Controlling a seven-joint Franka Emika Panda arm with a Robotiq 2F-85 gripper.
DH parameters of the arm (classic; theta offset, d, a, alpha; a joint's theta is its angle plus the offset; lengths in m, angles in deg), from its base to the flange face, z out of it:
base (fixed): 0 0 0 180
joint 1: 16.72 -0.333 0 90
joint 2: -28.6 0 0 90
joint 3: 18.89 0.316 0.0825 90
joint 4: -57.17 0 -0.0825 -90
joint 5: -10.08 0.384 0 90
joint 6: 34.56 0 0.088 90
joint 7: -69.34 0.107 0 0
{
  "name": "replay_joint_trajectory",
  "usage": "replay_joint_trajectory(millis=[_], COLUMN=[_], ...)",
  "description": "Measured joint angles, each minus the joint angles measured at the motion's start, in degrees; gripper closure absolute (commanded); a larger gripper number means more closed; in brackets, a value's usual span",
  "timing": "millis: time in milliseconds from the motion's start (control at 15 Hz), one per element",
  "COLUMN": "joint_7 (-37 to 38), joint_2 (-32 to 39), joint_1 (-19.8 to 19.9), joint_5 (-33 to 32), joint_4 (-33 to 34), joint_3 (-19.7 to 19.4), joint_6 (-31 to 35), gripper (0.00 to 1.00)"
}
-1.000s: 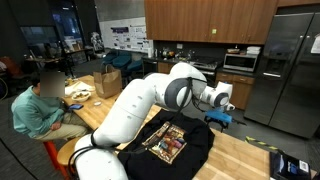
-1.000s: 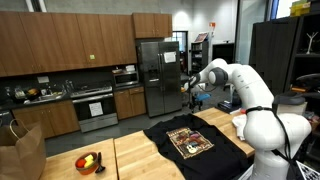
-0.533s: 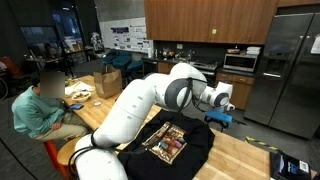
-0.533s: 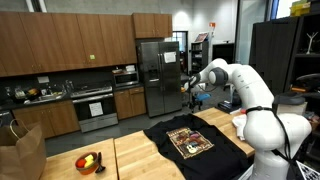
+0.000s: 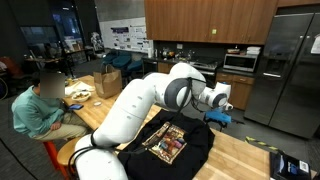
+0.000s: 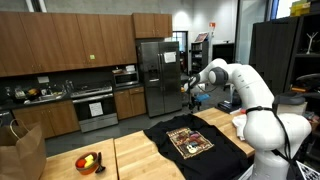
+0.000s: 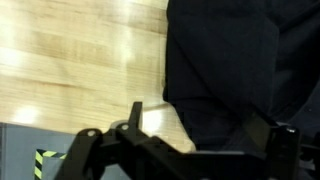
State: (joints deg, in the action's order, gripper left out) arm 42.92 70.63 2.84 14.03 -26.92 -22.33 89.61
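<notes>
Above the black shirt the way is free — fruit bowl well aside.

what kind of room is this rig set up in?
Looks like a shared office or lab kitchen: wooden cabinets, a steel fridge and an oven along the wall. The wooden table bears a black T-shirt.
</notes>
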Motion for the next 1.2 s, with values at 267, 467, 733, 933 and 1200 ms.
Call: replay_joint_trajectory(millis=[267,467,733,933,1200], joint_7=[-11.7,-20.3,-27.3,-29.5,-29.6], joint_2=[-0.7,-1.0,-2.2,-3.7,-4.3], joint_1=[2.7,4.5,5.0,5.0,5.5], joint_5=[4.0,7.5,8.1,8.2,10.4], joint_4=[-1.4,-1.4,-1.3,-1.3,-1.1], joint_3=[4.8,7.1,6.8,5.6,4.3], joint_6=[-1.5,-6.7,-11.1,-9.9,-7.7], gripper=[0.00,0.00,0.00,0.00,0.00])
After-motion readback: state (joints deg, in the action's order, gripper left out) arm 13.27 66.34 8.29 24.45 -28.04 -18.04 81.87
